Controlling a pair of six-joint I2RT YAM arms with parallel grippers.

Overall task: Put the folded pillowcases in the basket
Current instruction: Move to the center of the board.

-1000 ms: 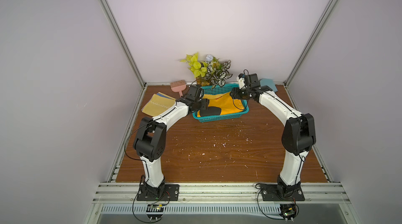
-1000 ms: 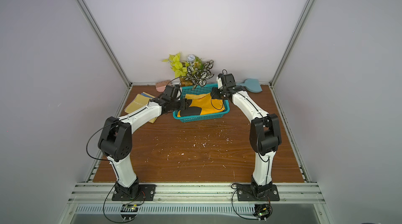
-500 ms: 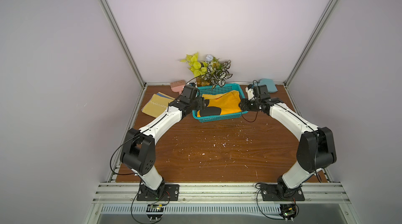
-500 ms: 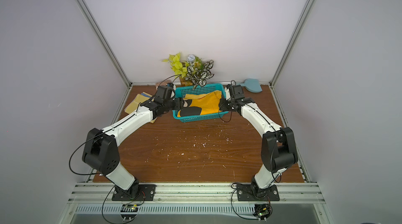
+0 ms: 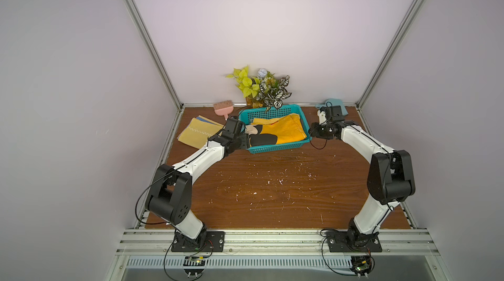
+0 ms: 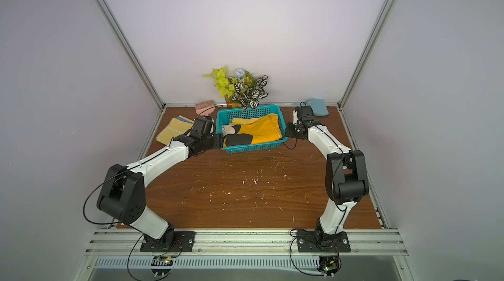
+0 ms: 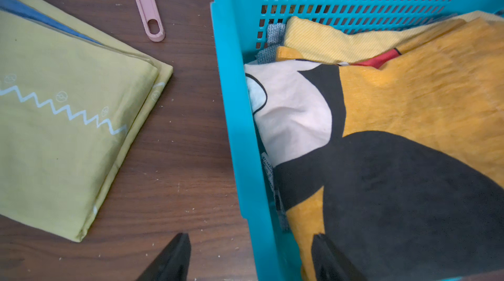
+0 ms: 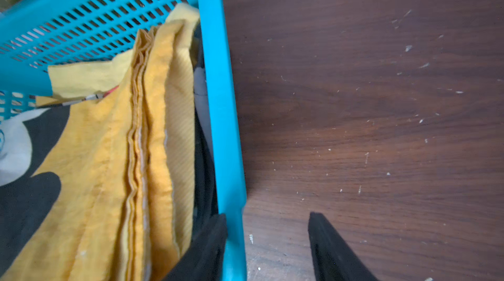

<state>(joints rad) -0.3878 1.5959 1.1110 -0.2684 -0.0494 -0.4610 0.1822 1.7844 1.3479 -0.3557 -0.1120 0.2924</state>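
- Both arms have pulled outward from over the basket (image 5: pixel 275 148) to its short ends.
- Left gripper (image 7: pixel 250 236): fingers apart, straddling the perforated teal plastic wall.
- Right gripper (image 8: pixel 267 214): fingers apart, one inside the smooth rim, one over the wooden table (image 8: pixel 381 102).
- Folded pillowcase (image 5: pixel 286 132), orange woven cloth printed black and white, lies inside the basket with its underside hidden.
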